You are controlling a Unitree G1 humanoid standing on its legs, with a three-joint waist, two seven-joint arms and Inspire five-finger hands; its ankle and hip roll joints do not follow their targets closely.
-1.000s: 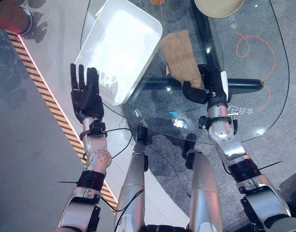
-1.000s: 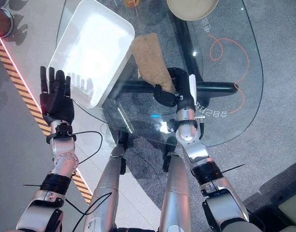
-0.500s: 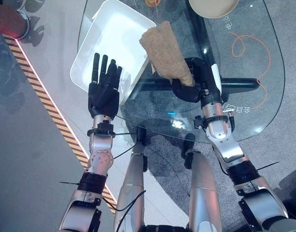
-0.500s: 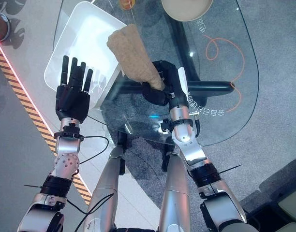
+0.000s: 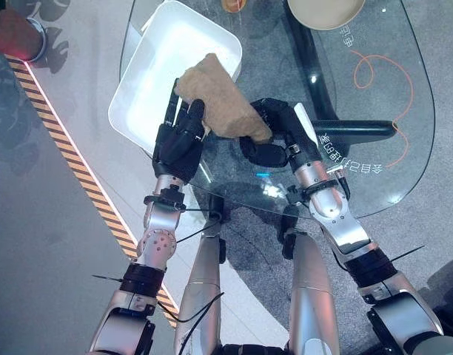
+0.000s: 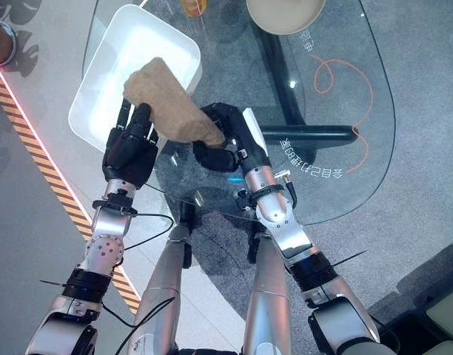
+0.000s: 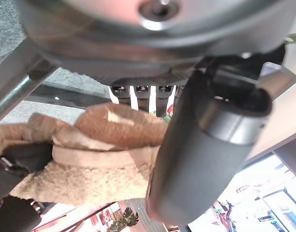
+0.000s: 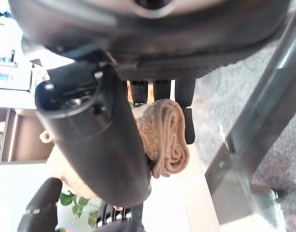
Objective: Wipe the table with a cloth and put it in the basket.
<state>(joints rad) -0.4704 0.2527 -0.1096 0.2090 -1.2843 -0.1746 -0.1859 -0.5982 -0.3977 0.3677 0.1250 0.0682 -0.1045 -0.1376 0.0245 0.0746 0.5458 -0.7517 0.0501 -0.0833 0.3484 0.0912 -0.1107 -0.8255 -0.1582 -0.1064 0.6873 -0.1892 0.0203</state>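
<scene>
While the right robot hand [image 5: 265,140] clamps one end of the tan cloth [image 5: 215,103] over the white basket's [image 5: 149,74] near rim, the left robot hand [image 5: 178,137] touches it, fingers straight. Drop it now and it'd probably snag that rim or land on the glass tabletop [image 5: 374,96].

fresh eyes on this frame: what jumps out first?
The tan cloth, lifted off the glass table and pinched in the right hand, its free end over the near corner of the white basket. The left hand reaches up with straight fingers against the cloth's end. A beige bowl sits at the table's far edge.
</scene>
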